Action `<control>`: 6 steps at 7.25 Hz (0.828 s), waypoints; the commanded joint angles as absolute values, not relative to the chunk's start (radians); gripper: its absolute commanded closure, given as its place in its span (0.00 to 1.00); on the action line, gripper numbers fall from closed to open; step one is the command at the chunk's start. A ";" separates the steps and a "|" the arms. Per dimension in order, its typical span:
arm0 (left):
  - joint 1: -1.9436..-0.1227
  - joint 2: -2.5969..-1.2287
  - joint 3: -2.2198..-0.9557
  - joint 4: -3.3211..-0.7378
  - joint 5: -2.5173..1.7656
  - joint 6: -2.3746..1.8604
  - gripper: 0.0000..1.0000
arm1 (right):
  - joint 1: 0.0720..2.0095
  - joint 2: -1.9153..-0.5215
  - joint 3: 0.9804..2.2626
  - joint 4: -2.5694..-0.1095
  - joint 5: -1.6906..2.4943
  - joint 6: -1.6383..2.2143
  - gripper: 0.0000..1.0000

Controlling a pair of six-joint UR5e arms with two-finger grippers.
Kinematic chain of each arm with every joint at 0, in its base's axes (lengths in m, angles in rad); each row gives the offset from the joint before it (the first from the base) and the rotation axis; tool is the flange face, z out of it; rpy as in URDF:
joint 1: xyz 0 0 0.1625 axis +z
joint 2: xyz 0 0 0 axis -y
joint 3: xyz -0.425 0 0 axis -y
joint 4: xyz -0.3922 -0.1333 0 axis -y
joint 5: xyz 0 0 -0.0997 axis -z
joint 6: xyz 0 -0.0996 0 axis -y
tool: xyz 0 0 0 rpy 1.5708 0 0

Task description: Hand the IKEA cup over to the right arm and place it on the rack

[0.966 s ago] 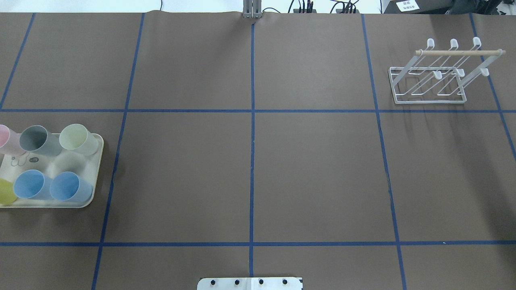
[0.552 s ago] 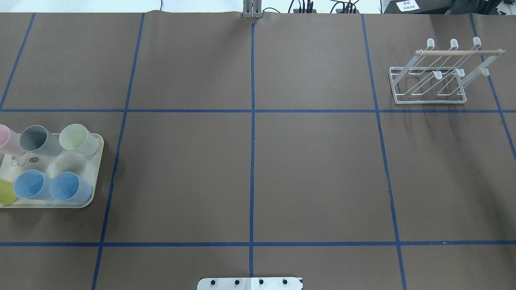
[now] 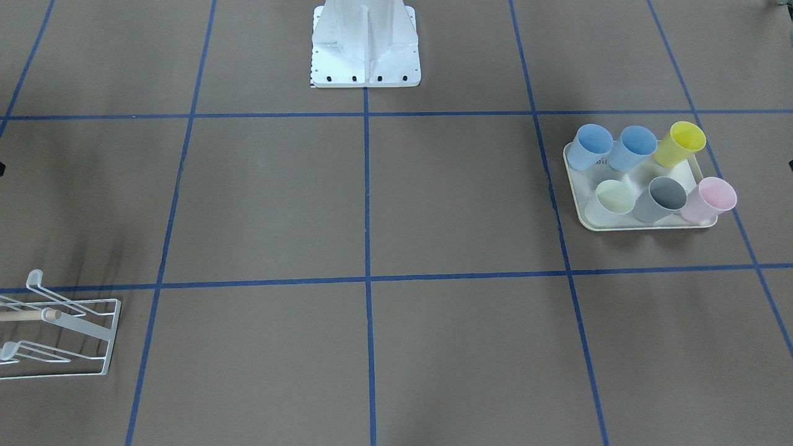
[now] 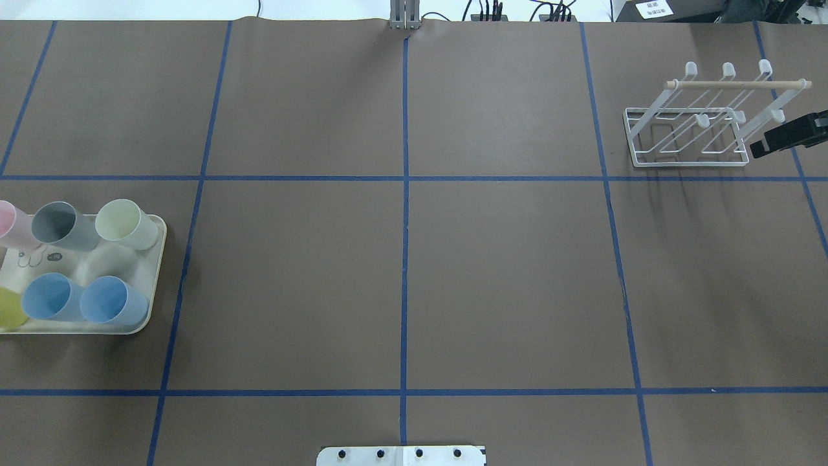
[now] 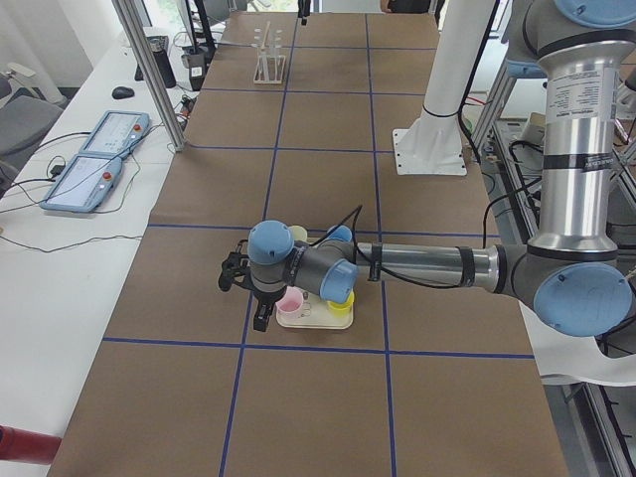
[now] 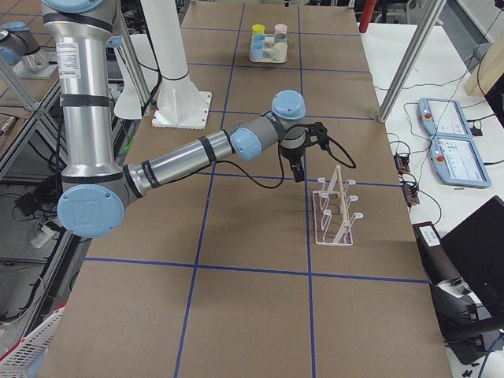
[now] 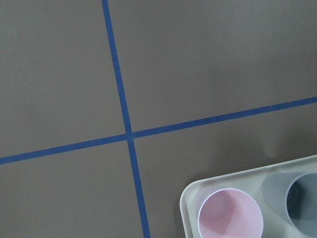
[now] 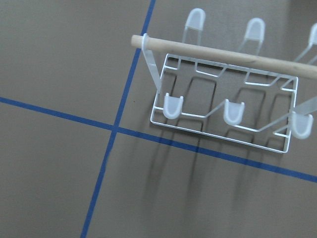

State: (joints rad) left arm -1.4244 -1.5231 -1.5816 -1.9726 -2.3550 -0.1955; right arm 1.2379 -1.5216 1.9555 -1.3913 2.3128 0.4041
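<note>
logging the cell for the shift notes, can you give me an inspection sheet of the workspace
surface: brown paper table with blue tape grid.
job's things: six cups stand in the tray; rack holds none.
clutter: nothing seen.
grippers: left claw beside tray, right claw beside rack; open or shut cannot tell.
cables: black cable loops at right wrist.
surroundings: two control tablets on side desk.

Brown paper-covered table (image 4: pixel 517 272), blue tape lines (image 4: pixel 405 259) dividing it into large squares, cream tray (image 4: pixel 107 262) at the overhead view's left edge, white wire rack (image 4: pixel 700 120) upper right, white bolted base plate (image 4: pixel 401 455) bottom centre
</note>
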 commanded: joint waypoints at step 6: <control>-1.232 -1.522 -1.513 -2.092 -2.302 -0.383 0.32 | 1.144 -1.483 1.956 -1.388 2.240 0.425 0.00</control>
State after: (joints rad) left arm -1.2486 -1.5218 -1.5136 -2.0920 -2.3027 -0.3828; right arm 1.1455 -1.4848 1.9558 -1.3883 2.2402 0.4249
